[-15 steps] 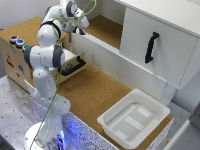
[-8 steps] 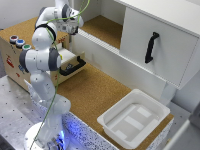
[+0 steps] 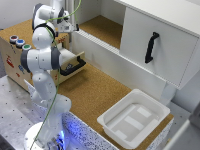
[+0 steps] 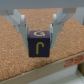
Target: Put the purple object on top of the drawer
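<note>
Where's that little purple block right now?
In the wrist view the purple block sits between the pincer's two fingers, above the cork surface; whether it rests on the cork is unclear.

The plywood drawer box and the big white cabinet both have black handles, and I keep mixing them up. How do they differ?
The plywood drawer box is light wood; the white cabinet is white and larger. The box carries round coloured buttons on top; none show on the cabinet. The box's drawer is pulled out; the cabinet's front is partly open, at the left. Both have black handles.
</note>
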Robot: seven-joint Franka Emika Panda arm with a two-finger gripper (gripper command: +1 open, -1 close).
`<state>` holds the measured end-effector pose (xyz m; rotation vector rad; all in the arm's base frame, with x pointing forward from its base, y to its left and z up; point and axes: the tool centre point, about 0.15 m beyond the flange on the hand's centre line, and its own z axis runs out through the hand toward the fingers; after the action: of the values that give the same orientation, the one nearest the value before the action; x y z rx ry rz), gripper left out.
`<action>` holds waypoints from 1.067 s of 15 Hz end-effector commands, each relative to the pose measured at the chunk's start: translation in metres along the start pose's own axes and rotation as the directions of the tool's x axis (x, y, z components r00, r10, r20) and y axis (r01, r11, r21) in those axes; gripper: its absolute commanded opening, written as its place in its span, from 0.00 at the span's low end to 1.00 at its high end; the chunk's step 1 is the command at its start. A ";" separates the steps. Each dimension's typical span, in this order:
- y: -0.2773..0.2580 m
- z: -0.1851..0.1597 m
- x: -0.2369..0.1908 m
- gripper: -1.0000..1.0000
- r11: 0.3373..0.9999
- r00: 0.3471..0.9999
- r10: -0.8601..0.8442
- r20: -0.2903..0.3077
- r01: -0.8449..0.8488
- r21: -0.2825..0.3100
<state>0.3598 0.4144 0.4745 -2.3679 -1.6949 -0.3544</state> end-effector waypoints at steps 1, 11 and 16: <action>-0.011 0.034 0.036 0.00 0.987 0.986 -0.151 -0.073 0.155 0.044; -0.012 0.034 0.040 1.00 0.978 0.978 -0.181 -0.104 0.190 0.081; -0.006 -0.011 0.042 1.00 0.984 0.970 -0.156 -0.184 0.170 0.060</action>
<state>0.3624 0.4659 0.4630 -2.1724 -1.8355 -0.4446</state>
